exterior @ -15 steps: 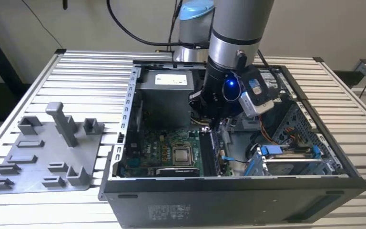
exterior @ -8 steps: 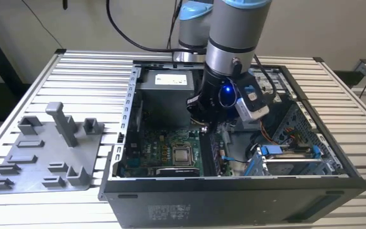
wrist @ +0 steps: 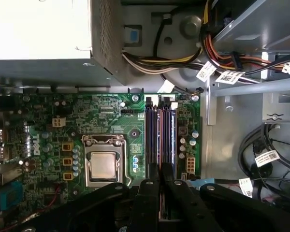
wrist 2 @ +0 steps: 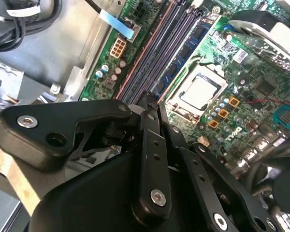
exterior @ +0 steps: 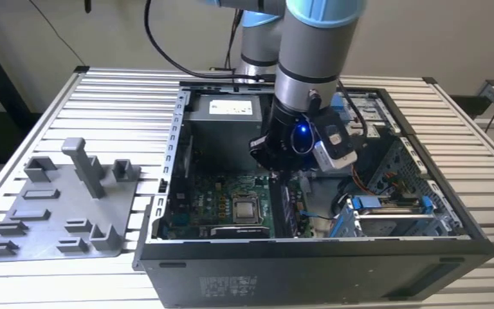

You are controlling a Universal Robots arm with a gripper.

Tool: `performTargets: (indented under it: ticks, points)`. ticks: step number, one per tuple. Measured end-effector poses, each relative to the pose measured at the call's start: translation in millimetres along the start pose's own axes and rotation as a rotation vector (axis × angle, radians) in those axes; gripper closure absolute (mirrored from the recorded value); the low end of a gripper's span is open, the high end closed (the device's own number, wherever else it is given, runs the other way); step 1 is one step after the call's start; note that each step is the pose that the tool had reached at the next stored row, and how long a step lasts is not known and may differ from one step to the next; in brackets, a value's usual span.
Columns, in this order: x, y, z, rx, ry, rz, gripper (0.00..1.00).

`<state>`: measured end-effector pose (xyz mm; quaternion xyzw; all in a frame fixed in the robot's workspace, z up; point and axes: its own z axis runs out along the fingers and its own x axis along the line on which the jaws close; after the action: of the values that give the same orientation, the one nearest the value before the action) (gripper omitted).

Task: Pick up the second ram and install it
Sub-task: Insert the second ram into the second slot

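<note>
the gripper is down inside the open computer case, its fingers drawn close together over the memory slots. the second ram sits upright in one of those slots, with the fingertips right at its near end.

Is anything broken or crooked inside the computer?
Nothing stands out. The memory slots lie straight, side by side, with the hand right at them. The motherboard looks whole, and the wire bundle lies beside it.
</note>
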<state>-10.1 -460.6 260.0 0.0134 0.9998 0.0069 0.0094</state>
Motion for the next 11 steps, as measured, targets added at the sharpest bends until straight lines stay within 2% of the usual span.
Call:
performTargets:
  ticks: [11]
  points:
    - [0.4,-0.4,20.0,0.0002,-0.0002,0.01,0.86]
